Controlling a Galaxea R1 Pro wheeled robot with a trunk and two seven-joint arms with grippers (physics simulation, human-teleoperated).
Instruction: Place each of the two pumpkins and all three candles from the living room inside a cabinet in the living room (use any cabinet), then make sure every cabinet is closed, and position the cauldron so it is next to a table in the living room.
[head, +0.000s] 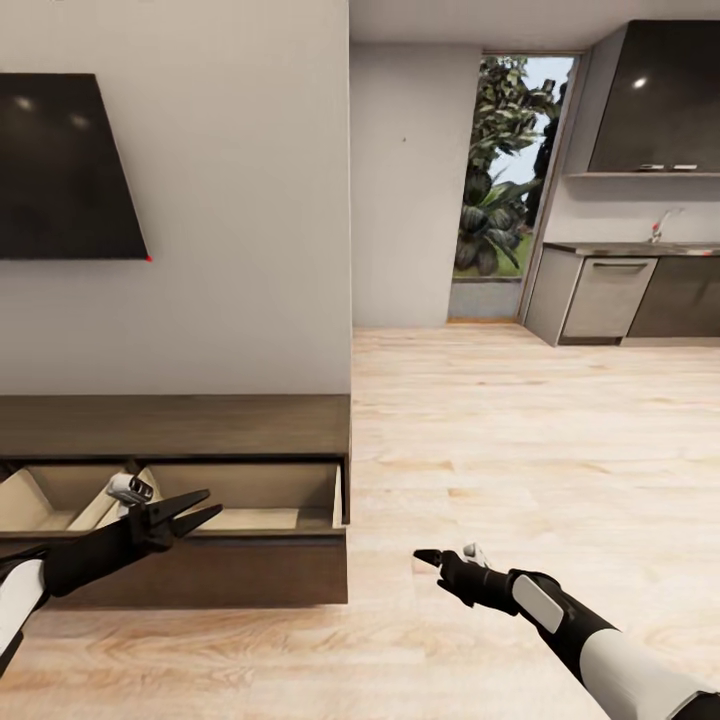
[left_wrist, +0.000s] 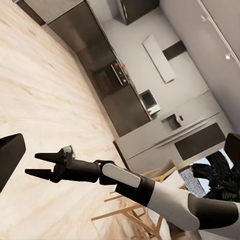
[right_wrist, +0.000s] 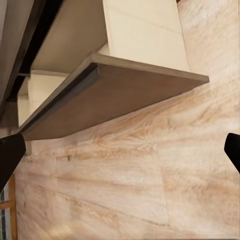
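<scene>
**Cabinet drawer standing open, both grippers empty**

The cabinet (head: 175, 425) is sitting low against the white wall under the dark screen (head: 65, 170), and its drawer (head: 240, 505) is hanging pulled out, showing pale wood walls and floor. As far as the head view is showing the inside, no pumpkin or candle is lying in the visible part; the near corner is being hidden behind the drawer front and the left arm, so something could be resting there unseen. In the right wrist view the drawer front (right_wrist: 110, 95) is jutting out over the plank floor (right_wrist: 150, 175).

The left gripper (head: 190, 509) is hovering just in front of the open drawer with its fingers spread and nothing between them. The right gripper (head: 428, 558) is hanging well apart from the cabinet over the bare floor; in the left wrist view its two fingers (left_wrist: 45, 157) are showing parted and empty too.

Judging from this, the storing stage is looking either finished or between trips: nothing is being carried. What is plainly left is pushing this drawer shut, since every cabinet must end closed, and then setting the cauldron beside the coffee table. The grey kitchen units (head: 620, 295) are lying far off across the room.
</scene>
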